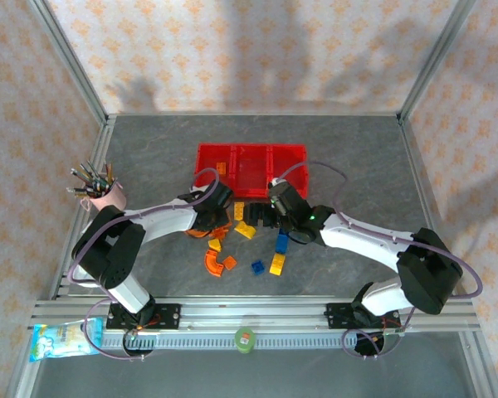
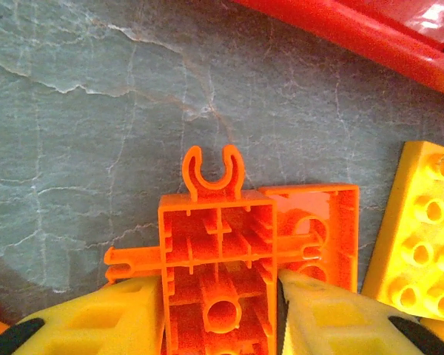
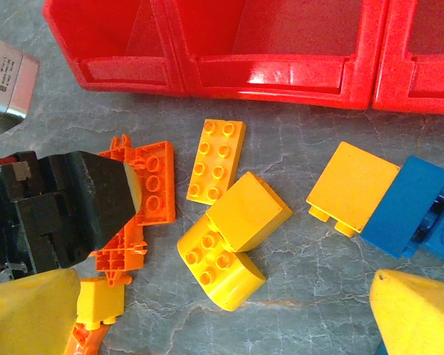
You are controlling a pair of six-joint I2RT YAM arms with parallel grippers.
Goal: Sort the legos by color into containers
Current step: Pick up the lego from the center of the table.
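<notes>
A row of red containers is set on the grey desk. Just before it, the right hand is held wide open over yellow legos; the left hand is closed on an orange lego lying there.

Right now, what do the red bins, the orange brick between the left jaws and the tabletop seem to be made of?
The red bins: likely moulded plastic, glossy; bright highlights on the walls. The orange brick: hard plastic, slightly satin; thin moulded ribs and a tube underneath. The tabletop: grey, matte, with pale veins like stone, possibly only a printed sheet.
</notes>
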